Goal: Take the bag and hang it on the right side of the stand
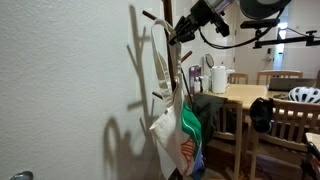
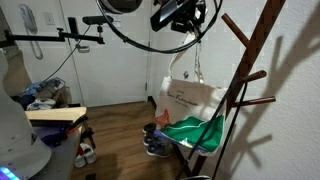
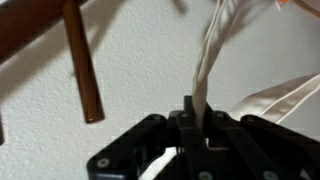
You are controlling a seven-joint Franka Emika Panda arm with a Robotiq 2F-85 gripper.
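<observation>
End effector (image 3: 196,118): clenched on the strap (image 3: 212,45).
Bag (image 2: 190,98): hangs straight below it, strap vertical.
Stand (image 2: 248,70): its peg (image 3: 86,70) lies just beside the taut strap, apart.

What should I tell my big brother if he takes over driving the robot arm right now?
Gripper: shut on the bag's white strap, high up near the top of the stand.
Bag: hangs from the gripper beside the stand, off the floor. A green print shows at its lower edge.
Done: the bag is grasped and lifted.
Left: loop the strap over a peg on the stand's right side, open the gripper and back away. No view shows the strap over a peg yet.
</observation>
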